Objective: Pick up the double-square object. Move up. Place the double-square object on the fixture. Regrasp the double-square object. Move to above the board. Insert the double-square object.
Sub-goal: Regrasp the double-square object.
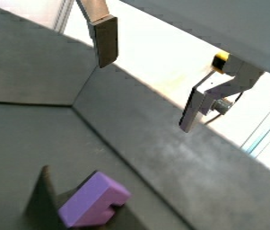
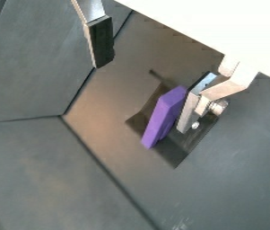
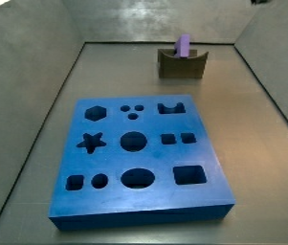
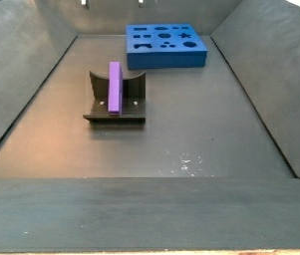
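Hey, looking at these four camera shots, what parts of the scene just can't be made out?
- Pincer: out of frame in both side views; only its fingers show in the wrist views, open and holding nothing.
- Double-square object: its lower end sits inside the fixture, hidden by the walls.
- Board: in a side view its cut-out shapes are too small to tell apart; it appears in neither wrist view.
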You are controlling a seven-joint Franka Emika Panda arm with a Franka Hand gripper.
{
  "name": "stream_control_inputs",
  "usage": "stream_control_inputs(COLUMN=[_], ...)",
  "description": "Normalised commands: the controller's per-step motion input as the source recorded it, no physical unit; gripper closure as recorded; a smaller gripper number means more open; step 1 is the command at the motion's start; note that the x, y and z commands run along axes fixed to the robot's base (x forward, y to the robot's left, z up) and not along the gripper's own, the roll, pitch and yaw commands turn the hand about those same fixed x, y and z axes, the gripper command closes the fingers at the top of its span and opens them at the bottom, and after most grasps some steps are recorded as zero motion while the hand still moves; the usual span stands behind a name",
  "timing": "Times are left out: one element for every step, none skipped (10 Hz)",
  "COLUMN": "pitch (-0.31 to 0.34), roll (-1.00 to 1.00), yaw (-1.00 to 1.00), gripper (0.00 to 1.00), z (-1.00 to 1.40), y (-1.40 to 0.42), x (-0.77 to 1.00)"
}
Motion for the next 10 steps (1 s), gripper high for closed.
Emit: stream_control_inputs(pitch=[0.146, 0.125, 0.107, 0.08, 0.099, 0.066, 0.039, 0.02, 0.001, -0.025], roll=[0.76, 0.52, 0.35, 0.24, 0.22, 0.21, 0.19, 0.15, 0.12, 0.1], yaw=[0.14, 0.17, 0.18, 0.19, 0.13, 0.13, 0.13, 0.14, 0.13, 0.12], gripper=[0.0, 0.0, 0.0, 0.0, 0.0, 0.0, 0.0, 0.0, 0.0, 0.0], z=[-0.02, -0.02, -0.02, -0.01, -1.0, -1.0, -1.0, -1.0, -1.0, -1.0], y=[-0.05, -0.05, -0.04, -0.03, 0.07, 0.07, 0.06, 0.06, 0.05, 0.05], x=[0.11, 0.1, 0.1, 0.1, 0.04, 0.04, 0.05, 0.05, 0.07, 0.08])
